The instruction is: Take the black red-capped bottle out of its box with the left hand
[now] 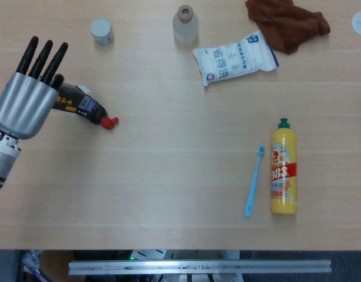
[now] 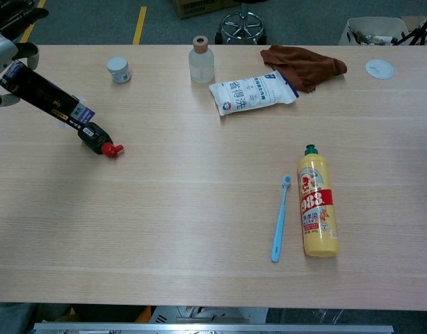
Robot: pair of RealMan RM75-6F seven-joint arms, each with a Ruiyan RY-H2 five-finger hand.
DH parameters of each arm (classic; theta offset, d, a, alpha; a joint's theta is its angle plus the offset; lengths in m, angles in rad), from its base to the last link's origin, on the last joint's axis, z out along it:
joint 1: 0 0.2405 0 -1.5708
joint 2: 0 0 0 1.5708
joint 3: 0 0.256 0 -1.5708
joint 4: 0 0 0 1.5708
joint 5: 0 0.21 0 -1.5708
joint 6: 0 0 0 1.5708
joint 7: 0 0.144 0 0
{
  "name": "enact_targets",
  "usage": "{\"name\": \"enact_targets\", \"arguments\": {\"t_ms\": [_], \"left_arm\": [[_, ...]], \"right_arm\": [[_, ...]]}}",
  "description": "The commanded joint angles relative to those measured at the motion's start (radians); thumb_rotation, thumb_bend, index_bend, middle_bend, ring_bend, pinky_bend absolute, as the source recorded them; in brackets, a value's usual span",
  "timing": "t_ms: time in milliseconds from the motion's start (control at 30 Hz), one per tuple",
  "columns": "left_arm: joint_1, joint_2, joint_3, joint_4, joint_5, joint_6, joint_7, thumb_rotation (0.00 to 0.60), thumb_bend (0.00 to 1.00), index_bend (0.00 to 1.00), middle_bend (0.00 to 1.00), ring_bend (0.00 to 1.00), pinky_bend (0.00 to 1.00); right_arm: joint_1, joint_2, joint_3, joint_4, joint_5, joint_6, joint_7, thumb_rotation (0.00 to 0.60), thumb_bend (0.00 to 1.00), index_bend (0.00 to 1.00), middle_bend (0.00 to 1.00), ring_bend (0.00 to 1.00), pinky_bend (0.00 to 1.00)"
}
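Note:
My left hand [image 1: 24, 97] [image 2: 6, 42] grips a long black box [image 2: 43, 95] [image 1: 72, 100] at the far left, raised and tilted with its open end pointing down to the right. Out of that end pokes the black bottle [image 2: 97, 140] [image 1: 99, 113], its red cap [image 1: 110, 122] [image 2: 113, 149] touching or just above the table. My fingers stretch upward behind the box while the thumb holds it. The right hand appears in neither view.
A small white jar [image 1: 102, 30], a frosted bottle with a cork lid [image 1: 184, 24], a white pouch [image 1: 234, 57] and a brown cloth [image 1: 288, 22] lie along the back. A yellow bottle [image 1: 284, 168] and a blue toothbrush [image 1: 254, 181] lie at the right.

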Motion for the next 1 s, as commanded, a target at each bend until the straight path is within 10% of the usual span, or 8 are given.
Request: {"name": "enact_targets", "arguments": {"t_ms": [33,433,733,1000], "left_arm": [[0.021,0.022,-0.009,-0.060,-0.087,-0.034,-0.090,0.600,0.13,0.53,0.00,0.00,0.01],[0.080,0.017,0.004,-0.069,-0.338,-0.196,-0.387,0.600,0.13,0.53,0.00,0.00,0.01],[0.103,-0.030,0.032,0.030,-0.329,-0.272,-0.562,0.600,0.13,0.51,0.00,0.00,0.01],[0.109,-0.019,0.038,0.038,-0.298,-0.285,-0.631,0.600,0.13,0.28,0.00,0.00,0.01]], "right_arm": [[0.000,-0.001,-0.001,-0.001,0.000,-0.002,-0.002,0.600,0.46,0.55,0.44,0.34,0.32],[-0.001,0.001,-0.002,-0.005,0.004,-0.004,-0.006,0.600,0.46,0.55,0.44,0.33,0.32],[-0.003,0.004,0.000,-0.010,0.008,-0.004,-0.013,0.600,0.46,0.55,0.44,0.33,0.32],[-0.006,0.003,-0.001,-0.009,0.012,-0.005,-0.011,0.600,0.46,0.55,0.44,0.34,0.32]]}}
